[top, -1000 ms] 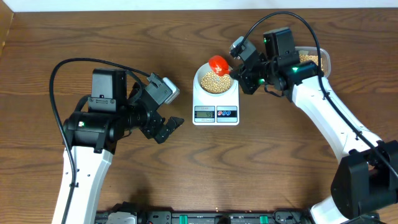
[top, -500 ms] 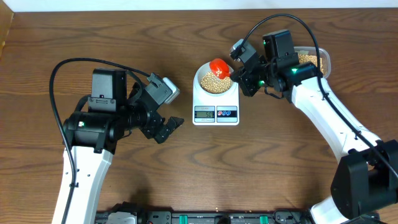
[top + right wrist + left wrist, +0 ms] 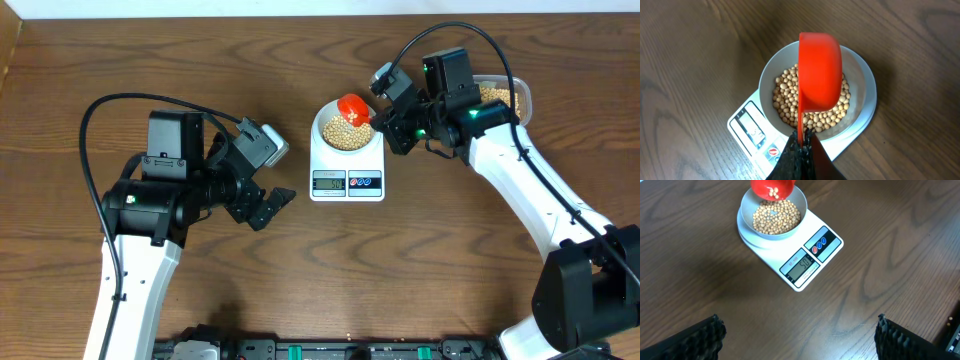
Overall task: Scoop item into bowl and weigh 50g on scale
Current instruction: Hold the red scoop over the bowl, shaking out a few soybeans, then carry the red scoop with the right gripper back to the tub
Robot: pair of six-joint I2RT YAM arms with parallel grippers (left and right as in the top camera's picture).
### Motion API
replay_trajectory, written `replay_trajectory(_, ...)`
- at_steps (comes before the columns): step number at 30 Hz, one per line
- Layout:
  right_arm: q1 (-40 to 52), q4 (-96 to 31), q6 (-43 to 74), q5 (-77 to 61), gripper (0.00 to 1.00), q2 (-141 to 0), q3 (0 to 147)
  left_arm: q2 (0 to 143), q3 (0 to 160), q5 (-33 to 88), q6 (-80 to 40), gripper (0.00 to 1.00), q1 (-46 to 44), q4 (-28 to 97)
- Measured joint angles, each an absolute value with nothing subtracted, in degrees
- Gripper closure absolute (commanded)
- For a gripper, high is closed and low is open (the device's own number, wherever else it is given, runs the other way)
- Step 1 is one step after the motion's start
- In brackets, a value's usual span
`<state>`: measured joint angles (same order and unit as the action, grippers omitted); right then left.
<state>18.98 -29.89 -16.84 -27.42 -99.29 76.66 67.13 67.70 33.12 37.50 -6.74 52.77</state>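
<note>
The beans [image 3: 785, 95] lie heaped in the pale bowl [image 3: 860, 80], right in front of the right gripper [image 3: 802, 137] and a little below its tips. The bowl sits on the white scale [image 3: 347, 182], whose display edge lies to that gripper's left in its own wrist view. The right gripper's fingers are pinched together on the thin handle of a red scoop [image 3: 820, 70], held tipped over the bowl with a few beans showing in its mouth. Behind this gripper stands a clear container [image 3: 500, 97] with more beans. The left gripper [image 3: 268, 205] hangs over the wooden table [image 3: 400, 260], well apart from the scale ahead of it, fingers spread wide and empty
</note>
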Motion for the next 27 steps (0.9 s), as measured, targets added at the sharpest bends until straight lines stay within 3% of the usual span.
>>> replay_trajectory(17, 18.5, -29.26, -14.0, -31.33, 0.99, -99.29, 76.66, 67.13, 67.7, 33.1, 37.5, 0.02, -6.74, 52.77)
replay_trajectory(27, 11.84, -29.3, -11.79, -35.64, 0.99, -99.02, 76.66, 67.13, 67.7, 33.1, 37.5, 0.02, -6.74, 52.77)
